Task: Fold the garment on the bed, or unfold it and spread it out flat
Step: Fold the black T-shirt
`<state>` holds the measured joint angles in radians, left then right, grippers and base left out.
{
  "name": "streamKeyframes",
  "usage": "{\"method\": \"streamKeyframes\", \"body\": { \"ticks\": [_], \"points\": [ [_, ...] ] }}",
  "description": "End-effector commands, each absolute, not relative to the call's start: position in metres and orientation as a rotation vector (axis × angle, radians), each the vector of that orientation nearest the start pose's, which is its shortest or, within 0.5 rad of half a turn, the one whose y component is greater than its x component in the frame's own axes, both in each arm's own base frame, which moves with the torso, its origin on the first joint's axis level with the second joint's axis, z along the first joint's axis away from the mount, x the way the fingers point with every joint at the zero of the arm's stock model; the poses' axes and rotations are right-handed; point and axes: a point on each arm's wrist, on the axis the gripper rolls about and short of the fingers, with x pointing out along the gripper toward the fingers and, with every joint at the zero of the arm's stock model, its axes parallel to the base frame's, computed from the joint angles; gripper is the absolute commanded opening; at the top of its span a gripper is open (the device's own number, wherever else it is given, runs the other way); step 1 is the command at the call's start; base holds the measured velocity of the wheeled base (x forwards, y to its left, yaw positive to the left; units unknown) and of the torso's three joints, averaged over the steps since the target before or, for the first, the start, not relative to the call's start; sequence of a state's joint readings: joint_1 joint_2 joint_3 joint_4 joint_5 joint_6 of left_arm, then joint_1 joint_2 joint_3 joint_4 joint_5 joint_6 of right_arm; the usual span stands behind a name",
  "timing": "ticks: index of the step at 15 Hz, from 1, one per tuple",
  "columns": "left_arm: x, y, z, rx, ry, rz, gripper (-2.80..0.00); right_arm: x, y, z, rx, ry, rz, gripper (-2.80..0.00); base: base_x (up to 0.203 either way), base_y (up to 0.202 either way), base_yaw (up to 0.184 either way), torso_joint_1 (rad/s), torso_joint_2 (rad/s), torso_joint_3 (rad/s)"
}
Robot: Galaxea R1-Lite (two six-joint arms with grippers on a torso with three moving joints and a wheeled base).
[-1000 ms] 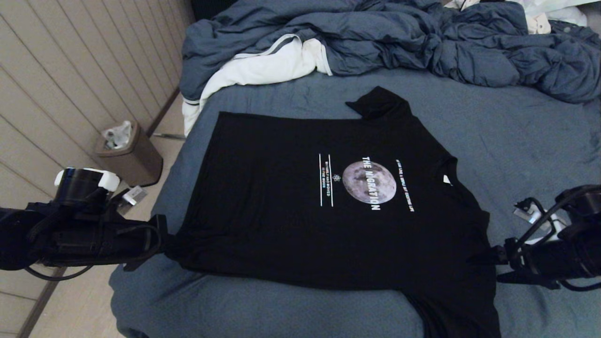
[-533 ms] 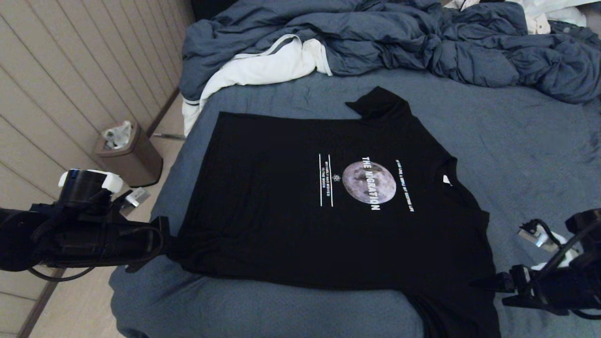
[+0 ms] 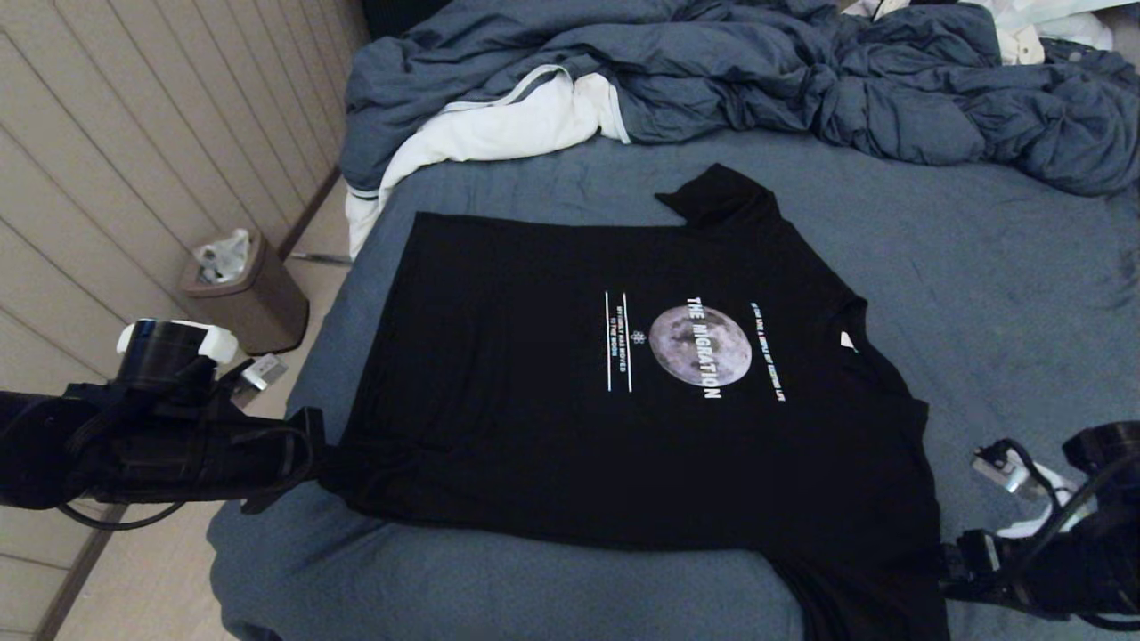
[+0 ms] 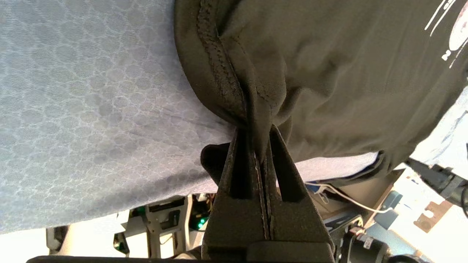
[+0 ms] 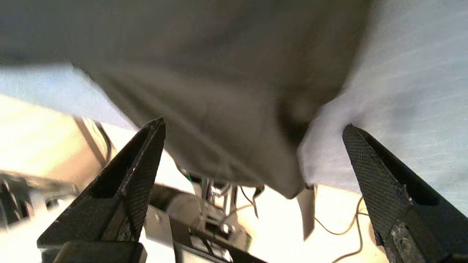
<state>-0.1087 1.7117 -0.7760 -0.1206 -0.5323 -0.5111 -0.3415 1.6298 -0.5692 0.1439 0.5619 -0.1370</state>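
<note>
T-shirt (image 3: 623, 383) fabric is pinched at the hem corner by the left gripper (image 4: 261, 146), whose two fingers are pressed together on a bunched fold of the stitched edge; in the head view that gripper (image 3: 312, 463) sits at 9 o'clock from the moon print, at the shirt's near-left corner, and has barely shifted over the last second. The right gripper (image 5: 252, 160) has changed: it has dropped toward the near edge of the bed (image 3: 980, 267) and now hangs with its fingers spread wide, the shirt's near sleeve lying between them but not gripped. In the head view it (image 3: 957, 561) is at about 4 o'clock from the print, just beside that sleeve. This looks like a reach for a second hold, so the fold has probably not begun. Outward from the tools, the shirt lies spread, print up, mid-bed; the rumpled duvet (image 3: 712, 71) and white cloth (image 3: 499, 125) lie well apart at 12 o'clock.
</note>
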Motion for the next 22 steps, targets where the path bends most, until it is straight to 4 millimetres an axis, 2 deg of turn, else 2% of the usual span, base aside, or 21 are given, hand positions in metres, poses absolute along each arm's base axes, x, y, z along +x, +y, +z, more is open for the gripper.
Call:
{"method": "streamKeyframes", "body": {
  "ticks": [1,7,11,18,22],
  "points": [
    [0.273,-0.041,0.126,-0.645,0.964,-0.386,-2.80,0.188,-0.049,0.085,0.389,1.097,0.302,0.00,0.000,0.000,0.000,0.000,0.00,0.000],
    [0.281,-0.042,0.127,-0.646,0.954,-0.390,-2.80,0.159,-0.039,0.075,0.303,1.120,0.366,0.00,0.000,0.000,0.000,0.000,0.00,0.000],
    [0.285,-0.043,0.127,-0.658,0.954,-0.385,-2.80,0.147,-0.036,0.071,0.277,1.143,0.363,0.00,0.000,0.000,0.000,0.000,0.00,0.000],
    [0.290,-0.043,0.127,-0.658,0.950,-0.386,-2.80,0.139,-0.032,0.053,0.265,1.148,0.366,0.00,0.000,0.000,0.000,0.000,0.00,0.000],
    [0.292,-0.043,0.126,-0.659,0.953,-0.385,-2.80,0.143,-0.033,0.046,0.279,1.180,0.374,0.00,0.000,0.000,0.000,0.000,0.00,0.000]
  ]
}}
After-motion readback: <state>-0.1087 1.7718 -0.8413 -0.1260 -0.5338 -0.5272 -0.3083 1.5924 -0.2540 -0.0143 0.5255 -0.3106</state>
